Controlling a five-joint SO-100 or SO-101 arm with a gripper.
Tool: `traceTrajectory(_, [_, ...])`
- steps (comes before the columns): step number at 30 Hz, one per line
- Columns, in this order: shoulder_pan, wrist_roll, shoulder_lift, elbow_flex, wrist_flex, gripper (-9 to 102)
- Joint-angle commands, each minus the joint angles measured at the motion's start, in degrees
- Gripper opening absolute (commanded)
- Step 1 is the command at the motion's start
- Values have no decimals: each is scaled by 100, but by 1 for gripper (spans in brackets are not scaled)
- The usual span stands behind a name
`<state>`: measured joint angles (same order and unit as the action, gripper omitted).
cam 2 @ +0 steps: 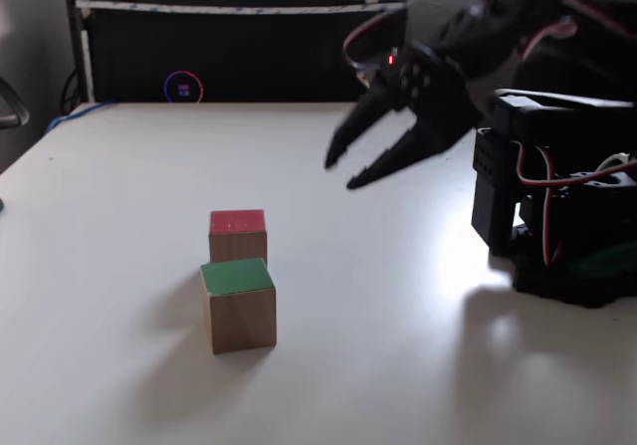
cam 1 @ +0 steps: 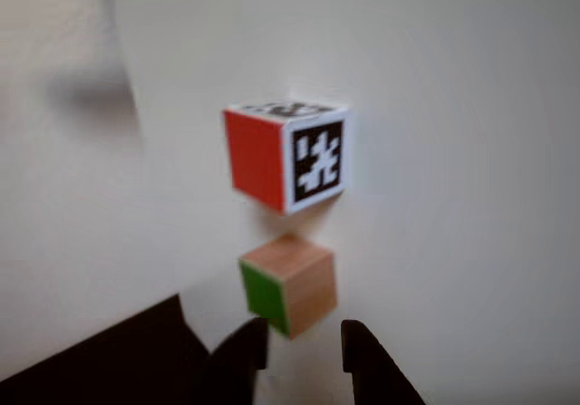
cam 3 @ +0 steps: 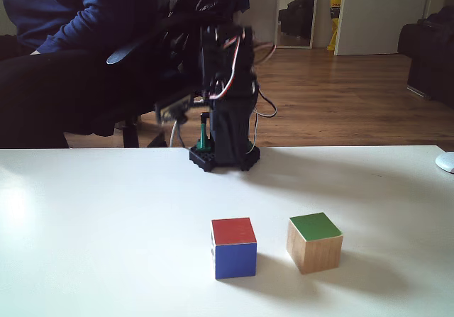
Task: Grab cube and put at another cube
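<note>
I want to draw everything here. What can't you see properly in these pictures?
- Gripper: in the other view the bottom edge cuts off its jaws.
- Marker cube: in a fixed view the wooden cube hides its lower front.
- Arm: blurred in a fixed view.

The wooden cube point(cam 3: 315, 242) sits green face up on the table, just beside the marker cube point(cam 3: 234, 247) (red on top), a narrow gap between them.
</note>
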<state>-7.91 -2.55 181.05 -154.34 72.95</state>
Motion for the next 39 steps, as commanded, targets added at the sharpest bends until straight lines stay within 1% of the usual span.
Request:
traceTrajectory(1, [360,35,-650,729,-123,21])
traceTrajectory(4, [686,0,-1213,1063,-114,27])
traceTrajectory(5, [756,0,-1512,1204,-88,30])
traceTrajectory(10, [826,185,-3340,2118,-70,42])
traceTrajectory(12, [879,211,-4017,2522,-62,50])
traceTrajectory(13, [905,246,-4342,2751,-26,51])
traceTrajectory(18, [1002,800,-6100,4228,642,50])
traceTrajectory(21, [1107,1072,-6899,4878,879,49])
traceTrajectory(31, [1635,1424,-8235,5950,1072,50])
traceTrajectory(39, [1688,1354,-9378,6434,932,51])
